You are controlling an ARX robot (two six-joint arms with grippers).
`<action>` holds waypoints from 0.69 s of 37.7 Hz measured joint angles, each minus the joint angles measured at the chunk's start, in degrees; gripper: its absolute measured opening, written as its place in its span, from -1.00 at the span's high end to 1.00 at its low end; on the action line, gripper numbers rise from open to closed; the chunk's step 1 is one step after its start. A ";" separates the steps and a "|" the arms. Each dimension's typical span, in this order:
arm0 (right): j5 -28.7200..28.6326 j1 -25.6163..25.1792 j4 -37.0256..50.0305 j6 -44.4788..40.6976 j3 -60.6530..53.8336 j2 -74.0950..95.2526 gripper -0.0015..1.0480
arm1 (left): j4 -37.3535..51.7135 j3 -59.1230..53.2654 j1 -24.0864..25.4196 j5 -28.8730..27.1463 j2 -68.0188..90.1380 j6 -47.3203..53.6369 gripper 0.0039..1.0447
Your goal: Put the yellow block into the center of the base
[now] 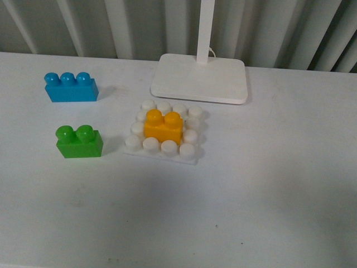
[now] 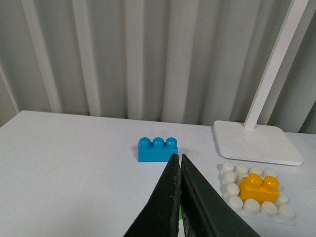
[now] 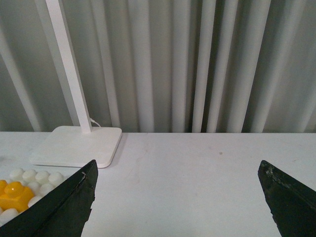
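The yellow block (image 1: 163,127) sits upright in the middle of the white studded base (image 1: 163,149), with white studs showing all round it. The left wrist view shows the same: yellow block (image 2: 258,188) on the base (image 2: 232,190), off to one side of my left gripper (image 2: 178,159). That gripper is shut, its black fingers pressed together with nothing between them. My right gripper (image 3: 177,168) is open and empty over bare table; the yellow block (image 3: 15,195) and base (image 3: 37,177) lie at the edge of its view. Neither arm appears in the front view.
A blue three-stud brick (image 1: 71,87) lies at the back left and a green two-stud brick (image 1: 79,141) nearer, left of the base. A white lamp stand (image 1: 199,78) with its upright post stands just behind the base. A grey corrugated wall runs along the table's far edge.
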 joint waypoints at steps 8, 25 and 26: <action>0.00 0.02 0.00 0.00 0.00 0.00 -0.82 | -0.35 0.00 0.00 -0.02 -0.63 0.02 0.93; -0.02 0.02 0.00 0.00 0.00 0.00 -0.82 | -0.35 0.00 0.00 -0.02 -0.66 0.00 -0.69; -0.02 0.00 0.00 0.00 0.00 0.00 -0.82 | -0.35 0.00 0.00 -0.02 -0.66 0.00 -0.82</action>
